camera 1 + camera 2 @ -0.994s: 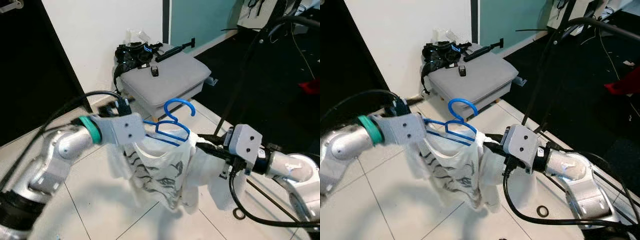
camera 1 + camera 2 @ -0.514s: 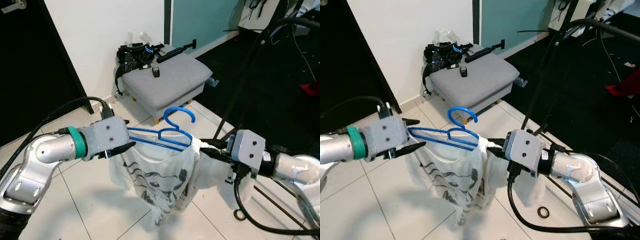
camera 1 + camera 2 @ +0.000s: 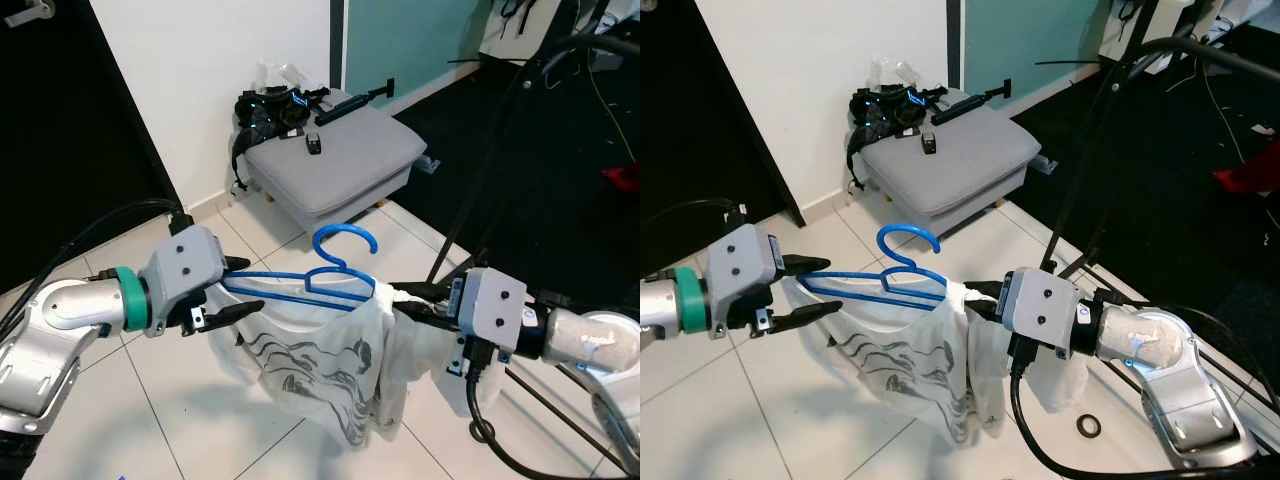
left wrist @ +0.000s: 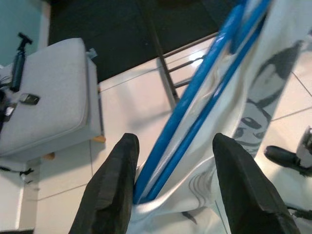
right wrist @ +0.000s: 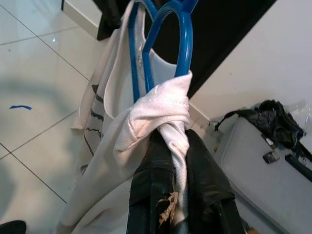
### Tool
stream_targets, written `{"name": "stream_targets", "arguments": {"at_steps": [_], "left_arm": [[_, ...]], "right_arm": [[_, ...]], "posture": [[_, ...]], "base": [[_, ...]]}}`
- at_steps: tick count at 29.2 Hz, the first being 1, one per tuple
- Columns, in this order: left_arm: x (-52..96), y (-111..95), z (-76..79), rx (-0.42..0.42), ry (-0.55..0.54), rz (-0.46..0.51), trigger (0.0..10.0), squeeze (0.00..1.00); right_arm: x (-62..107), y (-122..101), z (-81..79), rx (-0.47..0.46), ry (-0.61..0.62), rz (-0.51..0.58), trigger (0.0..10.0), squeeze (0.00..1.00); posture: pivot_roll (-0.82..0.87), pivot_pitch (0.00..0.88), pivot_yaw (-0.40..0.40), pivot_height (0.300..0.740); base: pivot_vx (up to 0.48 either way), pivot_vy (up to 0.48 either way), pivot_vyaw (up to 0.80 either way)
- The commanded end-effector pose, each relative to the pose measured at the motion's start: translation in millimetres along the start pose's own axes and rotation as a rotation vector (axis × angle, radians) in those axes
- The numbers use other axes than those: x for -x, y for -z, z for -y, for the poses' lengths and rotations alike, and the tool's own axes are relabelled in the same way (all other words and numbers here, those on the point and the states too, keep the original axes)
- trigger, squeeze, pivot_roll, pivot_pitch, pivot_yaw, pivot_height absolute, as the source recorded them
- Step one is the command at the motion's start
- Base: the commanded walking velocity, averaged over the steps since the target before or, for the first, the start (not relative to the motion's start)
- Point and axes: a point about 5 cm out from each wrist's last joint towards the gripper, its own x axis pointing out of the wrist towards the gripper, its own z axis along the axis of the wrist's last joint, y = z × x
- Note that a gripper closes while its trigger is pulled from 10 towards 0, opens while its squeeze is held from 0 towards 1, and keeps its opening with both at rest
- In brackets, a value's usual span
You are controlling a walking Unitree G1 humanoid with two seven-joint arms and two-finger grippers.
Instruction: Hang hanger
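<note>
A blue plastic hanger (image 3: 344,230) carrying a white printed shirt (image 3: 310,365) is held level above the tiled floor. My right gripper (image 3: 405,300) is shut on the shirt's bunched shoulder at the hanger's right end; the right wrist view shows the white cloth (image 5: 161,109) pinched between the fingers below the blue hook (image 5: 184,44). My left gripper (image 3: 238,288) stands open at the hanger's left end. In the left wrist view the blue bars (image 4: 195,112) run between its spread fingers (image 4: 114,190).
A grey footstool (image 3: 340,150) with a black bag (image 3: 265,105) on it stands against the white wall ahead. A black rack's legs (image 3: 480,190) rise on the right over dark carpet. A dark doorway is at the left. A cable loop (image 3: 480,432) lies on the tiles.
My left gripper was close against the hanger's left shoulder a second ago; it has opened and drawn back to the left. The right gripper keeps its hold; the shirt hangs lower and wider.
</note>
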Motion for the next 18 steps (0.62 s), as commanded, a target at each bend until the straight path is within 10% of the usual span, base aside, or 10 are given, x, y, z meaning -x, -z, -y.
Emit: {"name": "stream_targets", "arguments": {"at_steps": [1, 17, 18], "left_arm": [[7.5, 7, -2.2, 0.035, 0.003, -0.025, 10.0, 0.00], [20.1, 17, 13.7, 0.071, 0.162, -0.071, 9.8, 0.00], [16.5, 18, 16.2, 0.071, 0.165, -0.063, 5.5, 0.00]], "right_arm": [[0.0, -11, -1.6, 0.026, -0.018, 0.044, 0.0, 0.00], [-3.6, -17, 3.9, 0.051, -0.039, 0.071, 0.0, 0.00], [-4.7, -18, 4.3, 0.052, -0.042, 0.078, 0.0, 0.00]], "posture": [[-0.13, 0.181, 0.197, 0.740], [-0.12, 0.181, 0.181, 0.740], [-0.12, 0.181, 0.178, 0.740]], "base": [[0.000, 0.000, 0.00], [0.000, 0.000, 0.00], [0.000, 0.000, 0.00]]}}
